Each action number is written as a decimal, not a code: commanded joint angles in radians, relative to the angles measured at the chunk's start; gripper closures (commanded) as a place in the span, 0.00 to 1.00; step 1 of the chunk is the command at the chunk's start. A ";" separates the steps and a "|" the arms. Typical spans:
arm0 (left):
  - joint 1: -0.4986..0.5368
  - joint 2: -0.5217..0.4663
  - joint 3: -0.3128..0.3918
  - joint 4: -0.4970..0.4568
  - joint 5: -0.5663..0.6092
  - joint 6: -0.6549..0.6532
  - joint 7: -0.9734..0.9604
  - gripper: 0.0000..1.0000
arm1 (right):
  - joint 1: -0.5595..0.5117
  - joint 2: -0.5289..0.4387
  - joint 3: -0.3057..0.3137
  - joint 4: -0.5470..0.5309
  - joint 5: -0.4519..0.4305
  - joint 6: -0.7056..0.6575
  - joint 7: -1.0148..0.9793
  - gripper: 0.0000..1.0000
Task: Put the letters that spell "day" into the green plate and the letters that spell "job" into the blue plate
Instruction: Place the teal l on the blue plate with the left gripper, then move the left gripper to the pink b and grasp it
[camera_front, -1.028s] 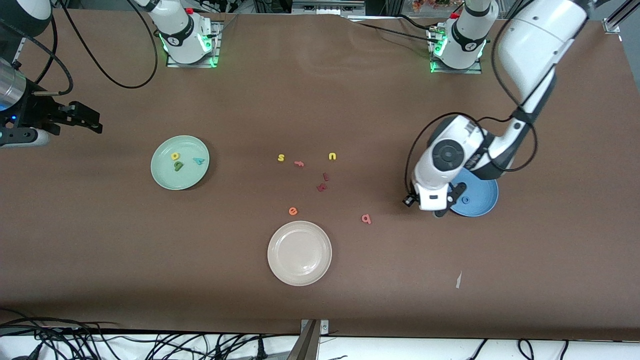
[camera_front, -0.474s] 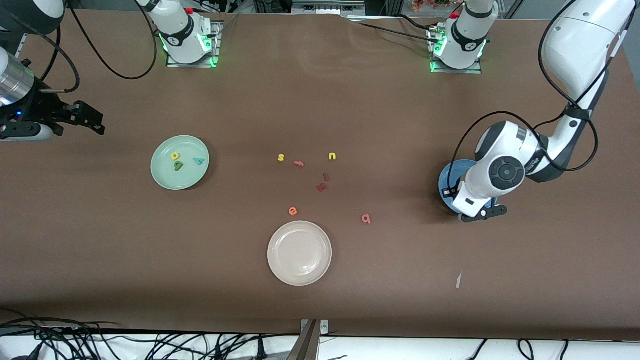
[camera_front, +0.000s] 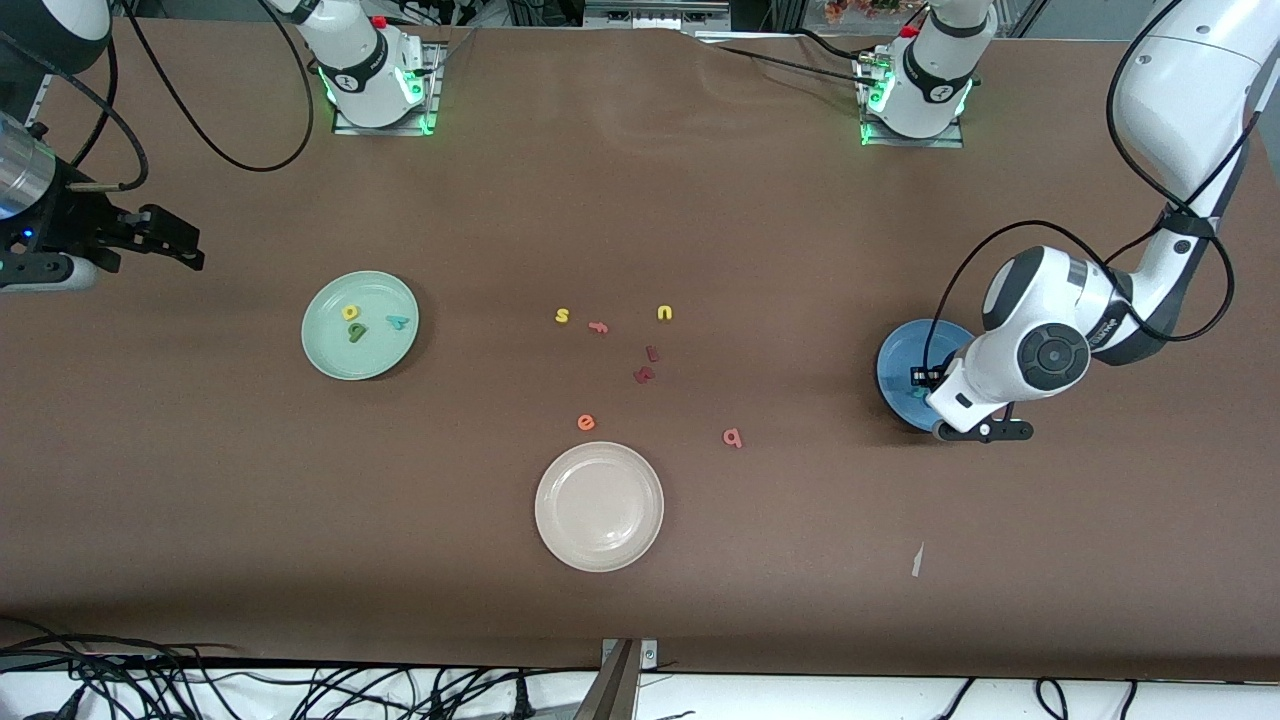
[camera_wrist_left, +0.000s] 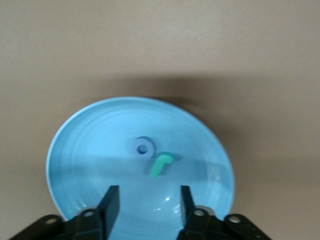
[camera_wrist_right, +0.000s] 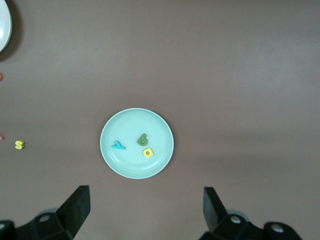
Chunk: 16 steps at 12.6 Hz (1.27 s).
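Left gripper (camera_wrist_left: 149, 200) hangs over the blue plate (camera_wrist_left: 75, 150), fingers parted and empty, with the teal j (camera_wrist_left: 161, 165) and blue o (camera_wrist_left: 144, 147) lying on the plate just beneath. Pink b (camera_front: 733, 437) sits on the table between the blue and white plate (camera_front: 560, 535). Right gripper (camera_wrist_right: 145, 207) waits wide open above the table by the green plate (camera_wrist_right: 160, 125), which holds d, a and y.

Robotics lab, bolted arm bases (camera_front: 378, 75) (green-lit), cable tangles (camera_front: 300, 685)

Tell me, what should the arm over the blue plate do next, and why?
Probably lift the left gripper off the blue plate and head for the salmon-pink b. Its fingers are apart with nothing between them, the teal j and blue o already lie in the plate, and the b is on the table.
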 joint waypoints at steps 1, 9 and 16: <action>-0.095 0.029 -0.001 0.105 -0.086 -0.015 0.021 0.00 | 0.012 0.001 -0.008 0.029 -0.017 -0.044 0.005 0.00; -0.430 0.305 0.074 0.473 -0.088 0.046 -0.075 0.00 | 0.012 0.012 -0.006 0.022 -0.016 0.001 0.017 0.00; -0.640 0.388 0.240 0.579 -0.094 0.121 -0.367 0.03 | 0.012 0.009 -0.006 0.017 -0.008 0.007 0.017 0.00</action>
